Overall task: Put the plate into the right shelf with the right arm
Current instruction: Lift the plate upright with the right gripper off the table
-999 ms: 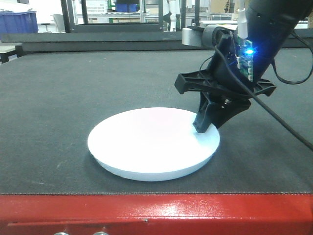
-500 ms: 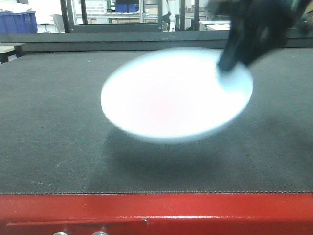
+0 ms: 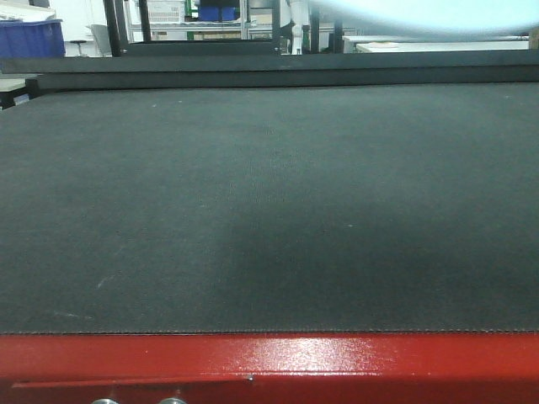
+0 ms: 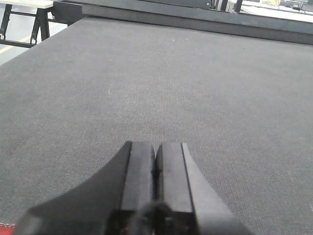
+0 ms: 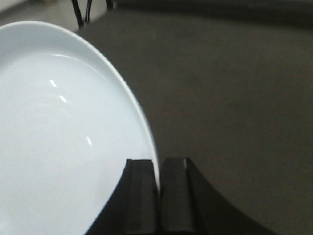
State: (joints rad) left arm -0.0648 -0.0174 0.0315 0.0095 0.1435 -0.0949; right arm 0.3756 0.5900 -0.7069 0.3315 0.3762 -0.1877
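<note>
The white plate (image 5: 58, 137) fills the left of the right wrist view, held up in the air above the dark mat. My right gripper (image 5: 158, 169) is shut on the plate's rim, one finger on each side. In the front view only the plate's blurred lower edge (image 3: 413, 18) shows at the top right; the right arm is out of that frame. My left gripper (image 4: 154, 154) is shut and empty, low over the mat. The steel shelf is in view in the background.
The dark grey mat (image 3: 269, 202) covers the table, with a red front edge (image 3: 269, 362). A blue bin (image 3: 32, 38) and black frame posts (image 3: 126, 25) stand behind the table's far edge.
The right gripper has lifted the plate off the mat and carried it up and to the right, nearly out of the front view. The mat where it lay is now bare.
</note>
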